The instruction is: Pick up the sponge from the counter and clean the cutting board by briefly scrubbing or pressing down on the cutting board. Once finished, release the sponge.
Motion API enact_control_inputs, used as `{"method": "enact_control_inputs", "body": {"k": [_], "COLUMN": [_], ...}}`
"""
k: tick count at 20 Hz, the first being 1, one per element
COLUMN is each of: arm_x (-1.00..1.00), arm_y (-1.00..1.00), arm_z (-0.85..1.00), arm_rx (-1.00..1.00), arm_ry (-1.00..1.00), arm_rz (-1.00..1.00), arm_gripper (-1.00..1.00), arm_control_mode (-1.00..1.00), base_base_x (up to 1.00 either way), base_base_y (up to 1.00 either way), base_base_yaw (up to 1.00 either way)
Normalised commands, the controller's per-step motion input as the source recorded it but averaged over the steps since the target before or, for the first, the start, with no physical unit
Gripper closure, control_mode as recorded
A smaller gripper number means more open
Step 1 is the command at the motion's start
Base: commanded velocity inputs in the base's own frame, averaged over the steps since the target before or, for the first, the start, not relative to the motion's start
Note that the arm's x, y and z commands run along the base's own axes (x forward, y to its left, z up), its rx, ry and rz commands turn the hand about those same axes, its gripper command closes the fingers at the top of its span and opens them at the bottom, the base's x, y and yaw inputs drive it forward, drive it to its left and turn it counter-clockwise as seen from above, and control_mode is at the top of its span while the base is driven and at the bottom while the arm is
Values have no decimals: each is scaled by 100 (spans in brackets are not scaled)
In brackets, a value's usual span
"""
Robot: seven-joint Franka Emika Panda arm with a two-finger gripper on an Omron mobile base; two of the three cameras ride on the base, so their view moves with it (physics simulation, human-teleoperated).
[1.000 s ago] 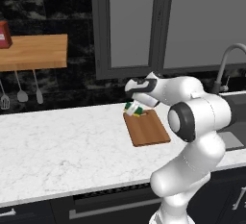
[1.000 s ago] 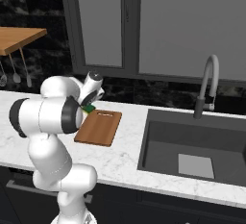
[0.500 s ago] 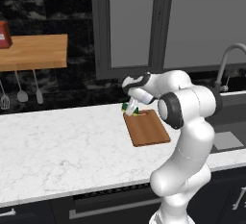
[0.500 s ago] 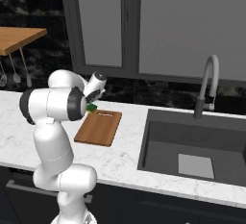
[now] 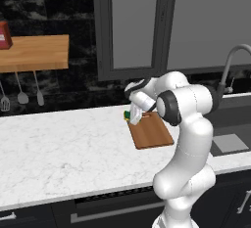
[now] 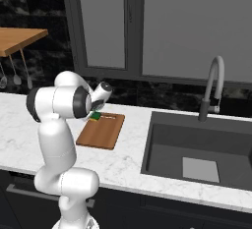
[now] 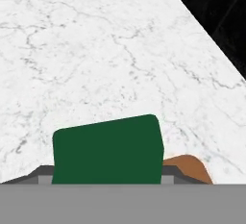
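Sponge sits between the finger tips of the gripper, apparently clamped, at the far corner of the cutting board. Judged light, soft, compressible; green scrub face grippy. Best hold: across the short sides, mid-body, moderate squeeze.

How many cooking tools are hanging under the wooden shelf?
3 in the left base view: a slotted tool at the picture's left edge, a spatula and another spatula, under the shelf. More may hang past the edge.
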Motion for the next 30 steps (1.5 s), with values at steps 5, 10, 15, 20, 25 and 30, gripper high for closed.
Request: {"method": "enact_control_inputs", "body": {"k": [5, 10, 15, 20, 25, 30], "arm_x": [29, 13, -8, -18, -41, -72], "arm_y": [0, 0, 1, 0, 0, 0], "arm_z": [-28, -28, -18, -24, -30, -26], "arm_rx": [0, 0, 1, 0, 0, 0], "arm_ry": [0, 0, -4, 5, 14, 16], "arm_rz": [14, 14, 11, 12, 13, 11], "arm_gripper": [100, 100, 100, 100, 100, 100], "arm_control_mode": [-100, -100, -100, -100, -100, -100], "base_base_x": [0, 0, 0, 0, 0, 0], "base_base_y": [0, 0, 0, 0, 0, 0], "base_base_yaw": [0, 0, 0, 0, 0, 0]}}
